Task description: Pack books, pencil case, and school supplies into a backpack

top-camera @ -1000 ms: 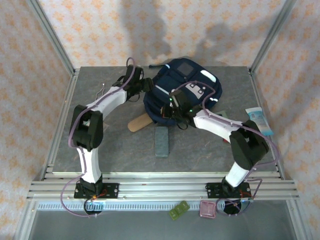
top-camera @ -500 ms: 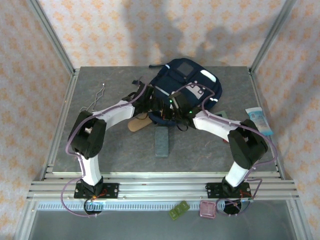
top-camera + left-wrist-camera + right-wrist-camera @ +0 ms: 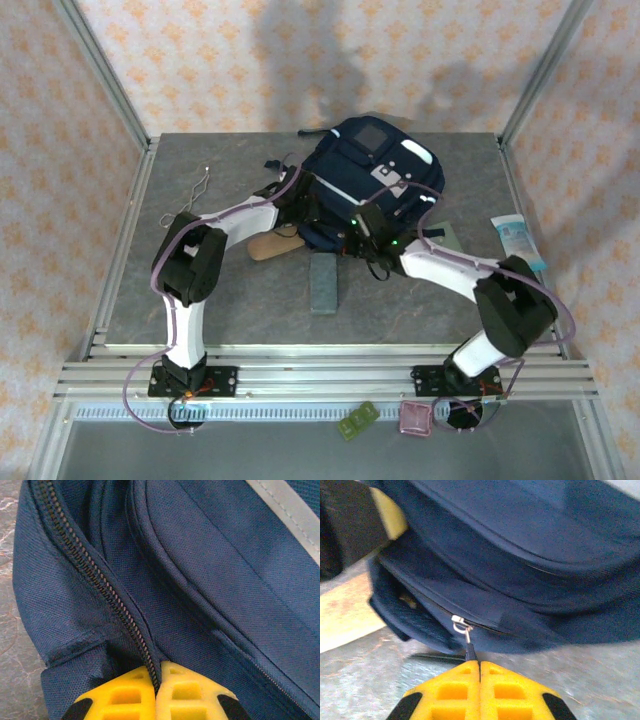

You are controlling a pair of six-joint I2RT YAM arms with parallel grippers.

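1 high rear overhead, 2 wrist close-ups, all on the backpack

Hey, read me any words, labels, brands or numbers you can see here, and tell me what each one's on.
No text can be read.
Pale blue-and-white packet: any print is too small to read.
Grey patch on the backpack: nothing legible.

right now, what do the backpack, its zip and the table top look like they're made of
Backpack: matte navy woven cloth, likely synthetic; a fine weave grain shows.
Zip teeth: dark fine coil, probably plastic.
Zip slider: silvery and glinting, seemingly metal.
Table top: grey, mottled, stone-look; could be laminate.
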